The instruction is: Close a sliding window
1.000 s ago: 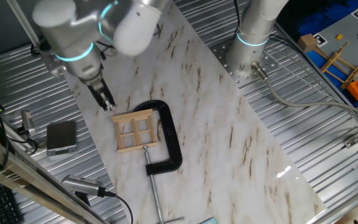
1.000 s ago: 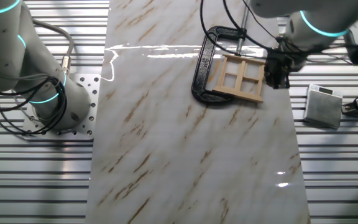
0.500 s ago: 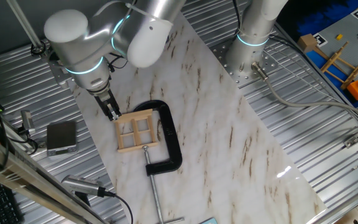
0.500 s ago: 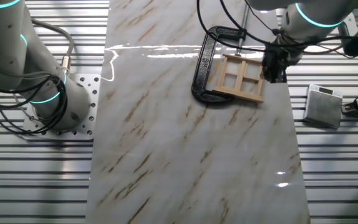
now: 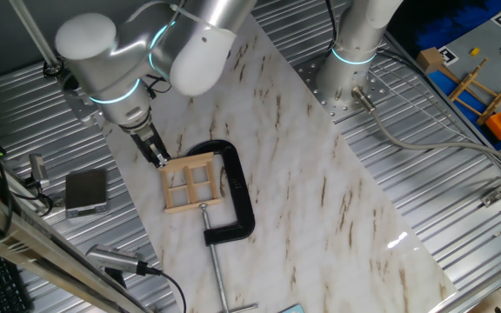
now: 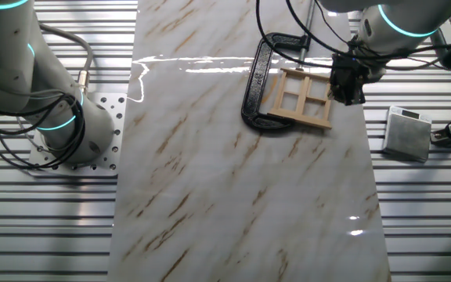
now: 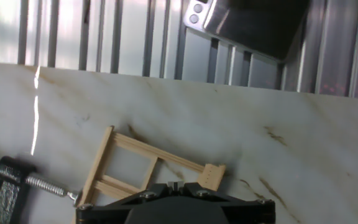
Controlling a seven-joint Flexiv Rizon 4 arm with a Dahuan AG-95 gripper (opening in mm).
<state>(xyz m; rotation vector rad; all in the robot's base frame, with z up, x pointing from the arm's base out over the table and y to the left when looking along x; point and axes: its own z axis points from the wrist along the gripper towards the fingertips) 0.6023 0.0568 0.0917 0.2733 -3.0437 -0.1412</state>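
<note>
We have the gripper (image 5: 156,157) down at the corner of the sliding window (image 5: 190,183), the corner farthest from the black C-clamp (image 5: 233,196). From one fixed view the dark fingertips sit right at that wooden corner and look like they touch it, but we can't confirm contact. In the other fixed view the gripper (image 6: 346,86) is at the frame's edge away from the clamp, the sliding window (image 6: 300,97) just beside it.

Finger state: the tips read as close together in the fixed views, and they are closed, not spread. In the hand view we get the black gripper body along the bottom edge; the closed fingertips show at its middle.

The window lies flat on the marble slab (image 5: 320,174), directly below and just ahead of the hand. It is a light-wood square with crossbars and four panes. The C-clamp wraps around the side of the frame opposite the hand, its screw rod running away from the hand past the frame.

In the hand view we see part of the sliding window (image 7: 148,168) just ahead of the gripper body, one block-ended rail nearest the centre. The C-clamp (image 7: 8,186) with its threaded rod is off to one side, touching the frame end.

A small grey box (image 5: 86,189) sits on the ribbed metal table (image 5: 459,209) near the hand, off the slab, on the side away from the clamp. Same grey box (image 7: 253,25) shows ahead of the hand in the hand view.
</note>
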